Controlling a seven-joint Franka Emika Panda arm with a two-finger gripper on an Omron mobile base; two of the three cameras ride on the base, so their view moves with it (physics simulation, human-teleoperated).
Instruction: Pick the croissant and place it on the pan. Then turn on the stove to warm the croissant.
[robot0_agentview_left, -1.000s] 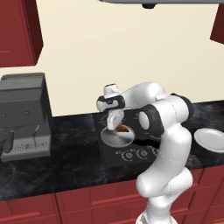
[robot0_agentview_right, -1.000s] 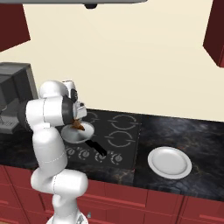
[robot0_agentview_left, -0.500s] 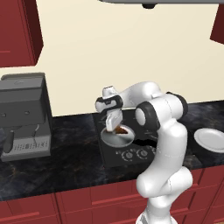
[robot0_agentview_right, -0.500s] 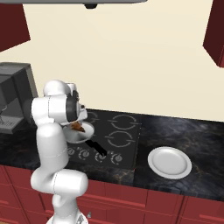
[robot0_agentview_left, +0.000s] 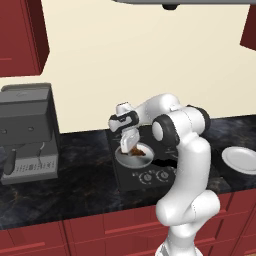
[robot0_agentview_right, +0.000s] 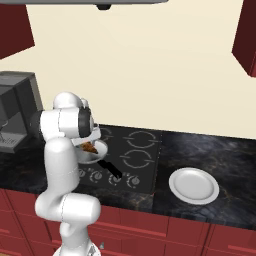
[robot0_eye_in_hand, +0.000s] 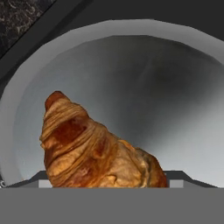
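The golden-brown croissant (robot0_eye_in_hand: 89, 148) hangs low inside the round silver-grey pan (robot0_eye_in_hand: 87, 41), close over its floor; I cannot tell whether it touches. My gripper (robot0_agentview_left: 129, 145) reaches down into the pan (robot0_agentview_left: 141, 160) and is shut on the croissant (robot0_agentview_left: 135, 150). The pan stands on the front left burner of the black stove (robot0_agentview_left: 162, 170). From the right, the croissant (robot0_agentview_right: 89, 147) peeks out beside my arm, inside the pan (robot0_agentview_right: 98, 151), whose black handle (robot0_agentview_right: 110, 169) points toward the stove's (robot0_agentview_right: 137, 160) knob row (robot0_agentview_right: 107, 178).
A grey boxy coffee machine (robot0_agentview_left: 27, 132) stands on the dark counter left of the stove. A round white plate (robot0_agentview_right: 194, 185) lies on the counter to the right. Red cabinets run below, and a hood hangs overhead.
The gripper has come down with the croissant, from above the pan to inside it. The pan, plate and base have stayed put.
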